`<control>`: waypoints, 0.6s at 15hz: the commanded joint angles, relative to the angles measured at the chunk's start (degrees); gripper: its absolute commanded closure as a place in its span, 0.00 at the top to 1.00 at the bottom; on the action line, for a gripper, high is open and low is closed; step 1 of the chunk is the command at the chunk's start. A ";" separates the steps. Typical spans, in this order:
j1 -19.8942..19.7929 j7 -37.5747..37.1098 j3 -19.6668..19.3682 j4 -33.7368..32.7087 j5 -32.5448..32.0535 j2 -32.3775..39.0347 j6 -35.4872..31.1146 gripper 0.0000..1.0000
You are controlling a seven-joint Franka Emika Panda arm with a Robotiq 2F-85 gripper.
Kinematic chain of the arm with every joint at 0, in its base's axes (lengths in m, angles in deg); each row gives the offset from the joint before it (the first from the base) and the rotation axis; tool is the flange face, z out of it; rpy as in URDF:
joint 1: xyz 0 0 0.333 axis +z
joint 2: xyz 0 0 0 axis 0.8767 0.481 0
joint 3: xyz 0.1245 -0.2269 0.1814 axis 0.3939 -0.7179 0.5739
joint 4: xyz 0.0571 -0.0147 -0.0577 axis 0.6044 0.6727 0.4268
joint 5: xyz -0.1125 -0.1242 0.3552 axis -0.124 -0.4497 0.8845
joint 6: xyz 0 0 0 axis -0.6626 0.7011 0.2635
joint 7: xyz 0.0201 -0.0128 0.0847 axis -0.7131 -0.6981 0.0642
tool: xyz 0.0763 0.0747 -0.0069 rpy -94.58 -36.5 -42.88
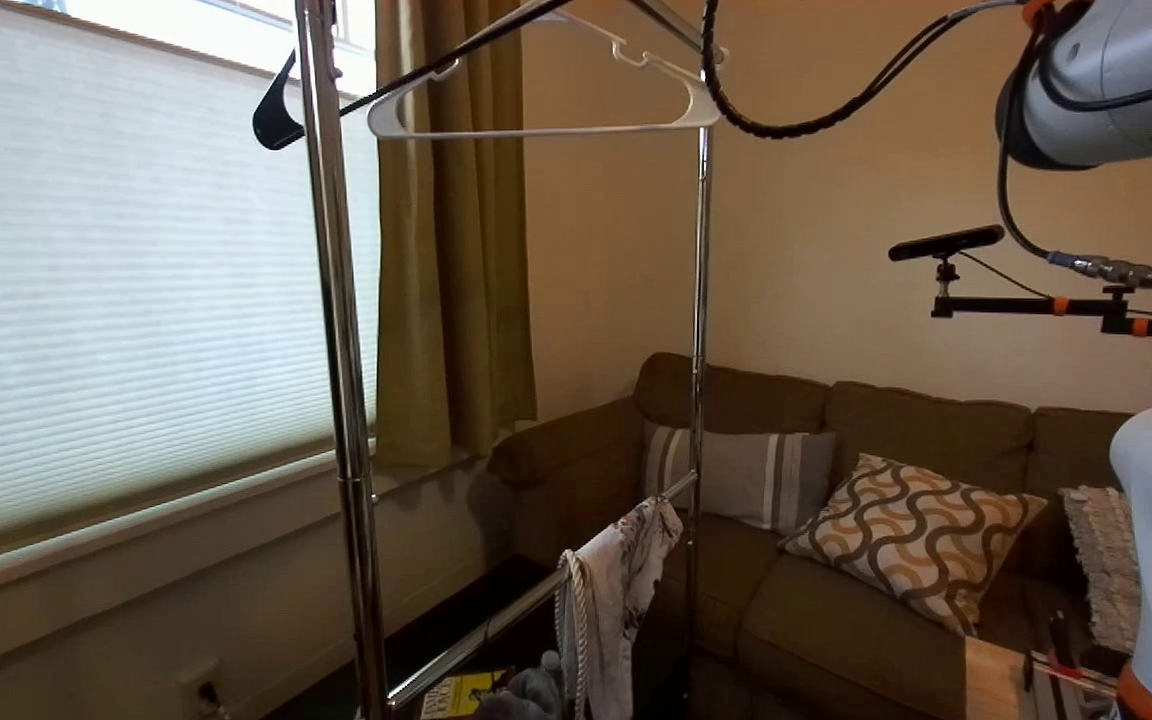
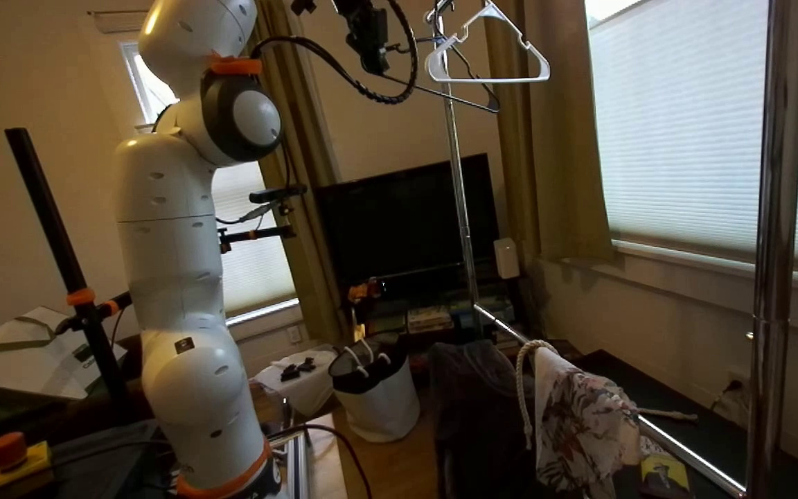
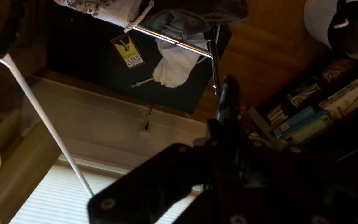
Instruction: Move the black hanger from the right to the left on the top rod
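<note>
The black hanger (image 2: 468,103) slants near the white hanger in an exterior view, beside the rack pole. Its dark corner (image 1: 276,126) also shows behind the near pole, its long bar rising to the right. My gripper (image 2: 375,62) is at the hanger's end, on the side away from the window. In the wrist view the fingers (image 3: 224,124) are dark and together, with a dark glossy piece sticking out between them. They look shut on the hanger. A short part of the top rod (image 1: 671,24) shows; the rest is out of view. The black hook's contact with it is unclear.
The white hanger (image 1: 546,132) hangs close to the black one and passes along the wrist view's left side (image 3: 47,121). Chrome poles (image 1: 331,300) (image 2: 465,208) stand on both sides. Clothes (image 2: 579,423) drape over the lower crossbar. A cable loop (image 2: 343,69) hangs by the arm.
</note>
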 commanded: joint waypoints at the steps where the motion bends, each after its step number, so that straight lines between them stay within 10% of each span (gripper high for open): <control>1: 0.54 1.10 0.61 -2.06 0.68 -0.67 2.87 0.44; 9: 0.11 -3.08 1.18 2.39 7.83 -9.59 9.27 1.00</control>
